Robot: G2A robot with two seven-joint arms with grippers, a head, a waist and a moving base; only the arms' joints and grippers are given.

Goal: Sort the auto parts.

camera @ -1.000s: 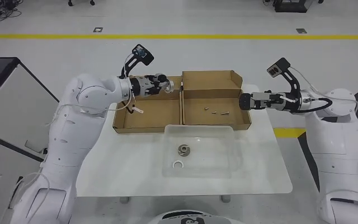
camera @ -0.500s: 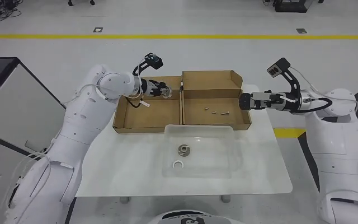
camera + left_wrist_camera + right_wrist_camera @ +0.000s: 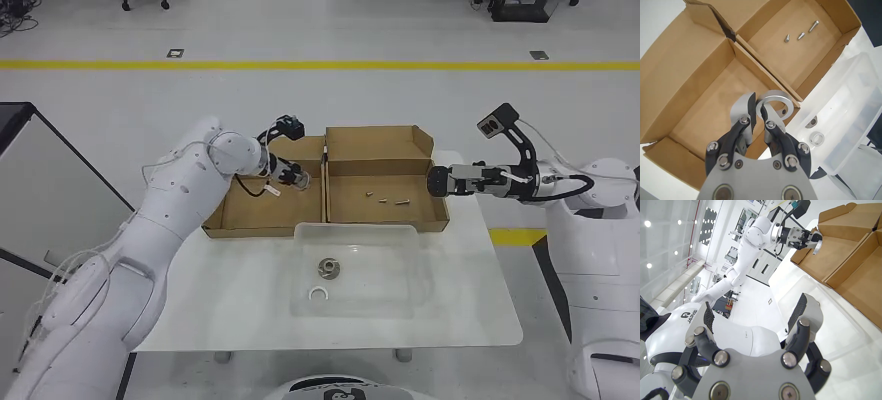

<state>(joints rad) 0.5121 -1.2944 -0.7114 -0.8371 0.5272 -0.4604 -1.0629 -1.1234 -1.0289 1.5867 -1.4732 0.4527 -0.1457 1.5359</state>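
My left gripper (image 3: 758,106) is shut on a silver metal ring (image 3: 776,97) and holds it over the right part of the left cardboard box (image 3: 702,91). From above, this gripper (image 3: 296,177) hangs just left of the wall between the two boxes. The right cardboard box (image 3: 400,180) holds three small bolts (image 3: 385,198), seen close up as bolts (image 3: 800,36). My right gripper (image 3: 755,311) is open and holds nothing; it sits at that box's right edge, gripper (image 3: 432,182). The right wrist view shows the left gripper (image 3: 816,242) with the ring (image 3: 817,247).
A clear plastic bin (image 3: 400,232) stands in front of the boxes. It holds a dark round part (image 3: 327,266) and a pale ring (image 3: 318,293); two collars (image 3: 816,138) show in the left wrist view. The white table (image 3: 470,300) has free room at the right.
My left gripper has carried the ring a little toward the near side, lower over the left box, while its elbow swung inward. The right arm has not moved.
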